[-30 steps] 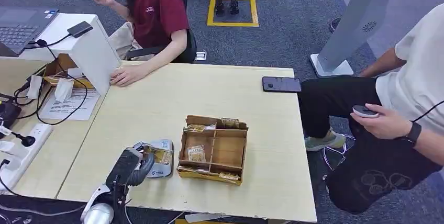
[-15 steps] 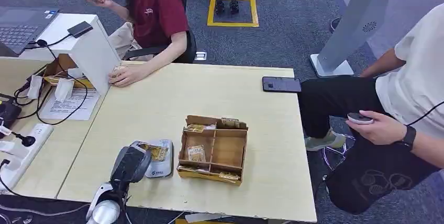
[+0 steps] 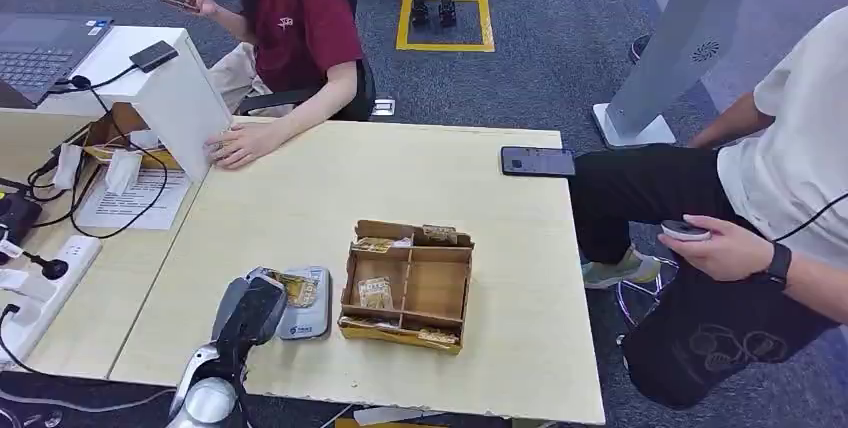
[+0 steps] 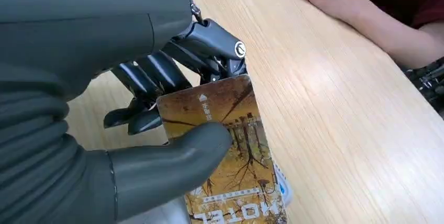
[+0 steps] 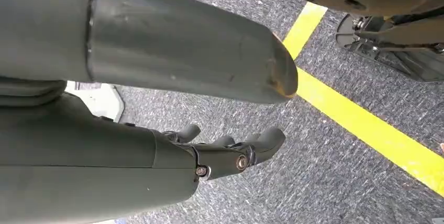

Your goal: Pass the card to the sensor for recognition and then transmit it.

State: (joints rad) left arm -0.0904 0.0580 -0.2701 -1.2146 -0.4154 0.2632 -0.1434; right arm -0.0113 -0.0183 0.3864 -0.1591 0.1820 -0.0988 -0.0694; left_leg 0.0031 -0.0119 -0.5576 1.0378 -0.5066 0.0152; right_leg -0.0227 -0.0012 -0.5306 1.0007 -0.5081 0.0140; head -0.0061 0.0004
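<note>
My left hand [image 3: 248,310] holds a brown and yellow hotel card [image 3: 295,290] at the table's near edge. In the left wrist view the thumb [image 4: 173,161] presses the card [image 4: 235,156] against the dark fingers [image 4: 152,77]. The card lies over the flat grey sensor [image 3: 308,318], just left of the wooden box. A white and blue corner of the sensor [image 4: 281,188] peeks from under the card. My right hand [image 5: 230,150] hangs over the carpet, fingers loosely apart and holding nothing.
A wooden compartment box [image 3: 408,285] with more cards stands right of the sensor. A black phone [image 3: 538,161] lies at the table's far right. One person's hand [image 3: 238,144] rests at the far left edge; another person [image 3: 760,238] sits on the right. Cables and a power strip [image 3: 40,283] lie left.
My left hand has turned and shifted slightly, keeping the card over the sensor. The seated person on the right has drawn their hand with a small device a little lower.
</note>
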